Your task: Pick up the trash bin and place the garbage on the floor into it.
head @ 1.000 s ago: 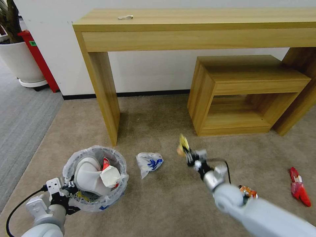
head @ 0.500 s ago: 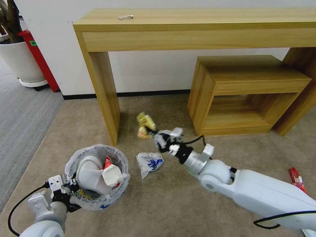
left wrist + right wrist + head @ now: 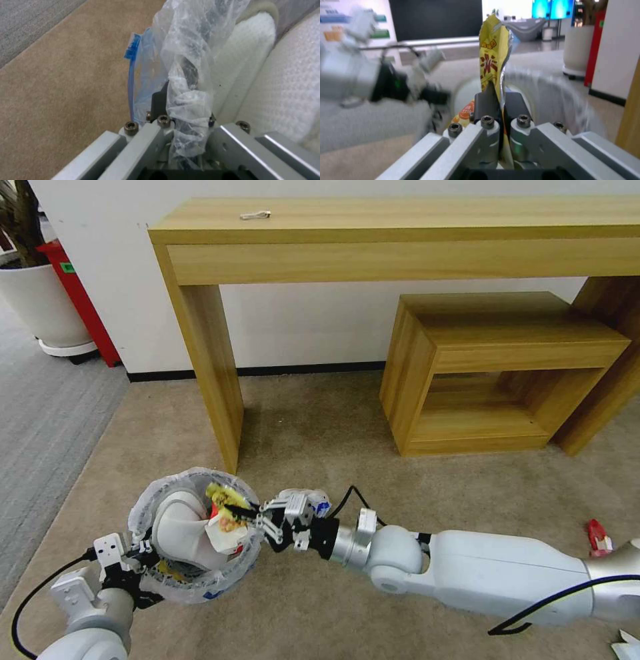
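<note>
Already well filled, the trash bin (image 3: pixel 193 537) sits on the beige floor (image 3: pixel 333 607) at the near left, just in front of the long desk's (image 3: pixel 400 233) left leg, its translucent liner bulging around a white slipper (image 3: pixel 177 530) and a crumpled paper cup (image 3: pixel 223 537). We hold it by the near rim with our left gripper (image 3: pixel 130 570); in the left wrist view its jaws are pinched on the bagged rim (image 3: pixel 186 105), so we judge that grip firm. Our right gripper (image 3: pixel 257 517) reaches across from the right to the bin's right edge, clamped on a yellow wrapper (image 3: pixel 225 499) that now stands over the bin's mouth; the right wrist view shows the wrapper (image 3: pixel 493 57) squeezed upright between the two dark pads. As we read it, the task is well along but not finished: this wrapper is not yet let go, a white-blue plastic bag (image 3: pixel 319 502) peeks out on the carpet just behind our right wrist, and a red wrapper (image 3: pixel 599 537) lies at the far right edge, in front of the low wooden stool (image 3: pixel 493 367) and to its right. Compared with a second ago, our right arm has swung left from mid-carpet, carrying the wrapper past the plastic bag and over to the bin, while the bin and our left gripper have hardly shifted. An orange wrapper that lay near our right elbow then is now covered by the arm.
</note>
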Robot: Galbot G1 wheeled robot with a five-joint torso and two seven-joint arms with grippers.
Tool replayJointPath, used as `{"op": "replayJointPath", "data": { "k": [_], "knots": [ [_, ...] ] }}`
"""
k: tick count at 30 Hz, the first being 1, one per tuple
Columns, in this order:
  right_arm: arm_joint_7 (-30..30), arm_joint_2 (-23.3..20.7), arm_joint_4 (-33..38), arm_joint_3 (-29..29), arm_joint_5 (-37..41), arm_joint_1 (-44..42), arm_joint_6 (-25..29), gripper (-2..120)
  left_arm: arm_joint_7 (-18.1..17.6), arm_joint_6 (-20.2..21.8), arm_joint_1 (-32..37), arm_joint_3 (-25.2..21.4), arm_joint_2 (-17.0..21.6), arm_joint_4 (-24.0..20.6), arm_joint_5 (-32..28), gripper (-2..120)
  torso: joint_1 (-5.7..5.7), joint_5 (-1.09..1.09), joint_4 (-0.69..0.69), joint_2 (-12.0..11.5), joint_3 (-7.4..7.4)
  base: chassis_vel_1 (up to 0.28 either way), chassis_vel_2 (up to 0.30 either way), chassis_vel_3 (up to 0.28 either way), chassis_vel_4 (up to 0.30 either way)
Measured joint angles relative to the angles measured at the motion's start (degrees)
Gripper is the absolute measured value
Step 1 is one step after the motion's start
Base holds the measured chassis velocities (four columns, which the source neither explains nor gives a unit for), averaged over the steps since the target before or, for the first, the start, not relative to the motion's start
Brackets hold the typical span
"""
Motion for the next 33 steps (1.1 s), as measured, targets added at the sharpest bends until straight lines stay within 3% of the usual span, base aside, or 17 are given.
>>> {"op": "replayJointPath", "data": {
  "k": [3,7,10,19,29,33],
  "knots": [
    [1.0,1.0,-1.7,-0.9,-0.7,0.0,0.0,0,0.0,0.0,0.1,0.0,-0.3,-0.4,0.0,0,0.00,0.00,0.00,0.0,0.00,0.000,0.000,0.000,0.000],
    [1.7,2.6,-3.9,-2.0,-1.1,0.1,0.0,10,0.0,0.0,0.3,0.0,-0.6,-0.8,0.1,0,0.00,0.00,0.01,0.0,0.00,0.000,0.000,0.000,0.000],
    [3.4,5.0,-5.4,-3.3,-1.3,0.3,-0.8,28,0.0,0.1,0.7,0.0,-0.8,-1.5,0.2,0,0.00,0.00,0.01,0.0,0.00,0.000,0.000,0.000,0.000],
    [4.8,5.6,-4.9,-3.0,-1.7,0.0,-1.0,57,0.0,0.1,0.8,0.0,-0.8,-1.5,0.3,0,0.00,0.00,0.01,0.0,0.00,0.000,0.000,0.000,0.000],
    [7.3,4.0,-0.7,4.8,-0.3,-3.6,-2.9,96,0.1,0.1,0.6,0.2,-1.0,-0.3,0.8,0,0.00,0.01,0.01,0.0,0.00,0.000,0.000,0.000,0.000],
    [10.2,3.5,0.6,9.6,1.8,-5.7,-5.1,99,0.1,0.1,0.6,0.1,-0.9,-0.1,0.8,0,0.00,0.01,0.01,0.0,0.00,0.000,0.000,0.000,0.000]
  ]
}}
